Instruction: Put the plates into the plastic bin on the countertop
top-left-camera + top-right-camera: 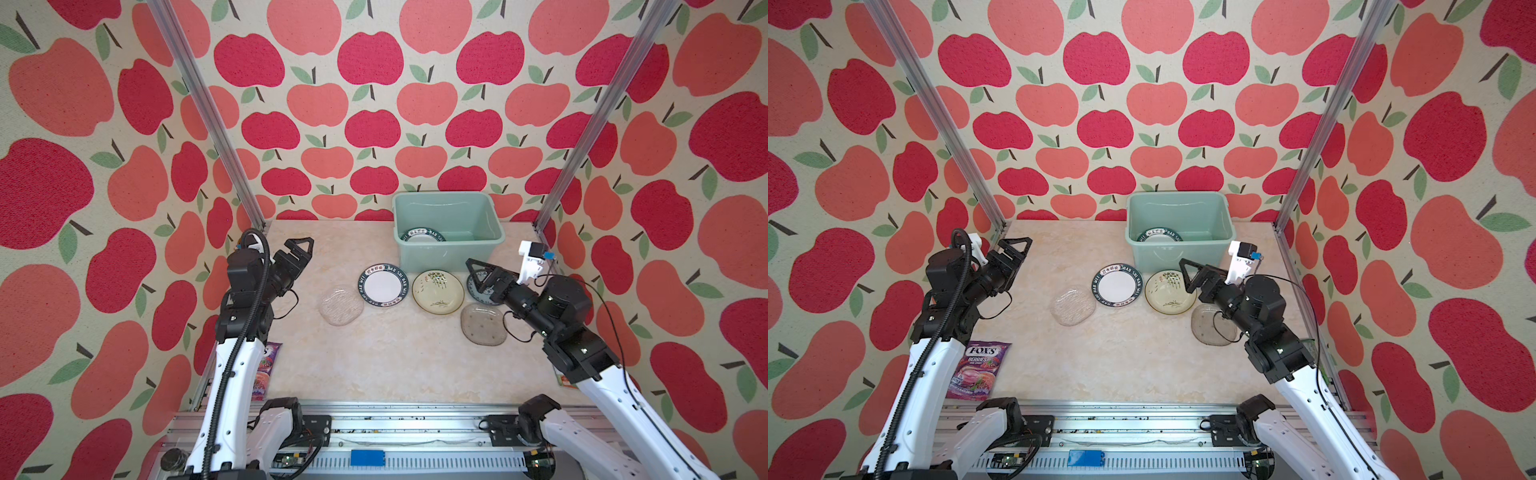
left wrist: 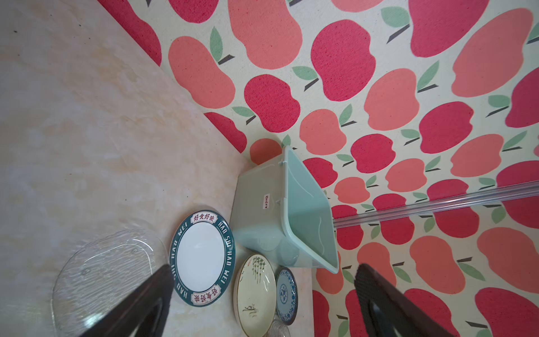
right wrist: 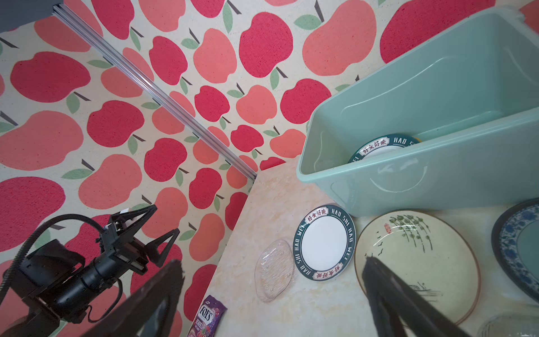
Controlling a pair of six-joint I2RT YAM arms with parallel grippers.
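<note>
The mint plastic bin stands at the back of the countertop with a lettered-rim plate inside. In front of it lie a lettered-rim plate, a cream plate and a blue patterned plate. One clear glass plate lies left of them, another nearer on the right. My left gripper hangs open above the left side, holding nothing. My right gripper is open and empty above the blue plate, hiding part of it.
A purple candy packet lies at the front left beside the left arm. A green packet shows at the right edge behind the right arm. Apple-patterned walls close three sides, and an aluminium rail runs along the front.
</note>
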